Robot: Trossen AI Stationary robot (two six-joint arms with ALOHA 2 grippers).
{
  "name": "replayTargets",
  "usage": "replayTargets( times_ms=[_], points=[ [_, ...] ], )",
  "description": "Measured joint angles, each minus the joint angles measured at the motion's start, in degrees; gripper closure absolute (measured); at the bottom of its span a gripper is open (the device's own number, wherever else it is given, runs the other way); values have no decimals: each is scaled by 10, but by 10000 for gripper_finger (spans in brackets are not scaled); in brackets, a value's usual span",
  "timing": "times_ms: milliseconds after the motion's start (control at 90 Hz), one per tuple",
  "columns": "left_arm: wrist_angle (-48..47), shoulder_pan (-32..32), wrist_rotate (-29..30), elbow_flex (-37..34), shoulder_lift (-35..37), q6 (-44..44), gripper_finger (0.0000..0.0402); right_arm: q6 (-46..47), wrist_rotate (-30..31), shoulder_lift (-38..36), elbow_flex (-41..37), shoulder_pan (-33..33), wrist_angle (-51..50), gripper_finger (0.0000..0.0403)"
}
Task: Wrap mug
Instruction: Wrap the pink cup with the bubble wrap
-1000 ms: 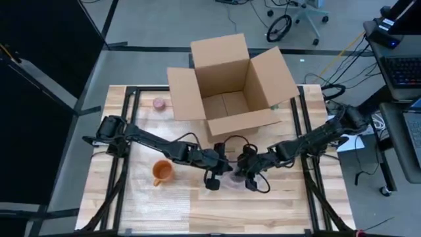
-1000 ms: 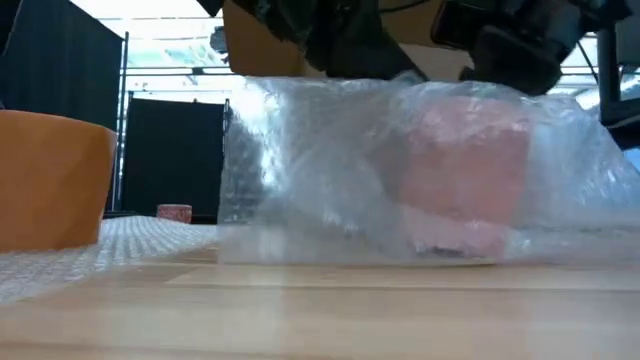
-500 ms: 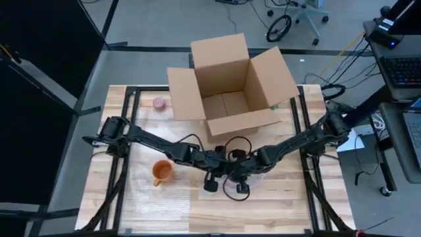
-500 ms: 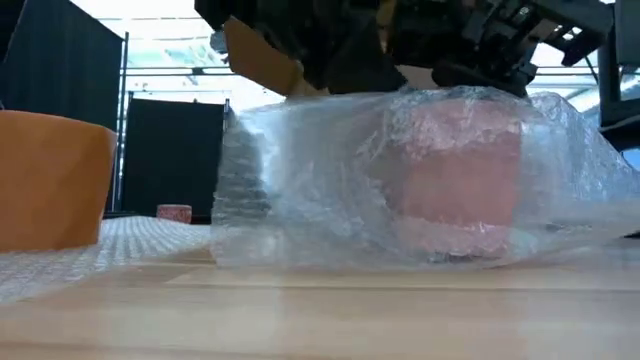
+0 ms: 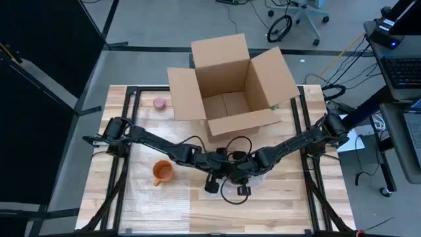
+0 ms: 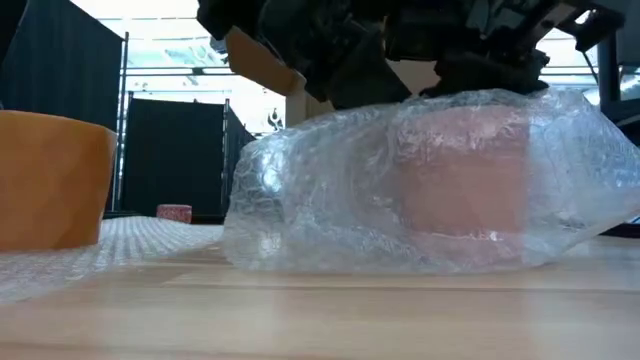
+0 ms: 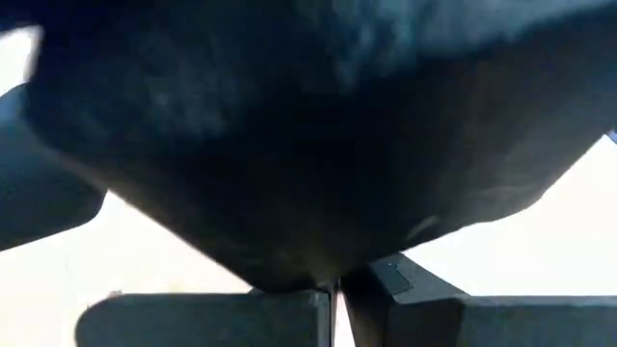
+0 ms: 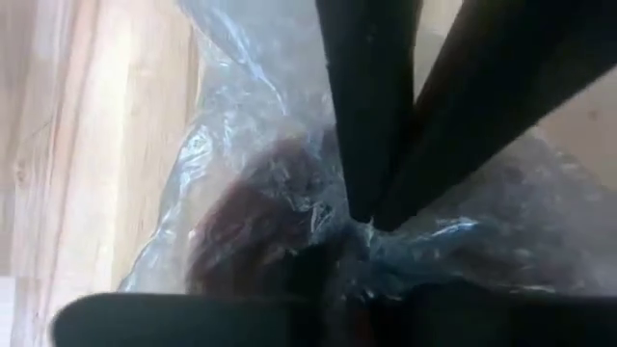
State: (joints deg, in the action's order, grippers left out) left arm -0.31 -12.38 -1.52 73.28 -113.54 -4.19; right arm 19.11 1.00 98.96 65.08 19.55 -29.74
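A pink mug (image 6: 462,180) sits inside a puffy bundle of bubble wrap (image 6: 420,185) on the wooden surface (image 5: 276,207). Seen from above, the bundle is near the middle of the surface, a bit toward 6 o'clock, and both arms cover most of it.

The right claw (image 8: 362,220) is on top of the bundle. Its two dark fingers (image 8: 362,106) meet at the tips and pinch a fold of the bubble wrap, with the mug showing as a dark pink shape under the plastic.

The left claw (image 5: 212,182) is just beside the right one, at its 9 o'clock side. Its own camera shows only dark shapes, so I cannot tell if it is open or closed or if it holds anything.

An orange mug (image 5: 162,172) stands apart from the bundle, toward 9 o'clock. It sits on a flat sheet of bubble wrap (image 5: 141,197) spread over that side of the surface.

A big open cardboard box (image 5: 227,89) stands at 12 o'clock. A small pink thing (image 5: 158,103) lies just beside the box, on its 9 o'clock side.
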Motion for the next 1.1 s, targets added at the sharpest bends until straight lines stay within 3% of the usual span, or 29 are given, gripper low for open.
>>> replayTargets(
  times_ms=[278, 456, 767, 1100],
  points=[
    [6, 1, 5, -1, 0, 6, 401, 57, -4, -49, -1, 1, -50, 242],
    [12, 2, 5, -1, -1, 8, 401, 91, -28, -60, -1, 0, -73, 201],
    [-9, 0, 0, -4, -3, 7, 401, 76, -22, -109, 4, 0, -32, 188],
    [-12, 0, 0, -6, -8, 7, 401, 72, -20, -122, 2, -4, -54, 188]
  ],
)
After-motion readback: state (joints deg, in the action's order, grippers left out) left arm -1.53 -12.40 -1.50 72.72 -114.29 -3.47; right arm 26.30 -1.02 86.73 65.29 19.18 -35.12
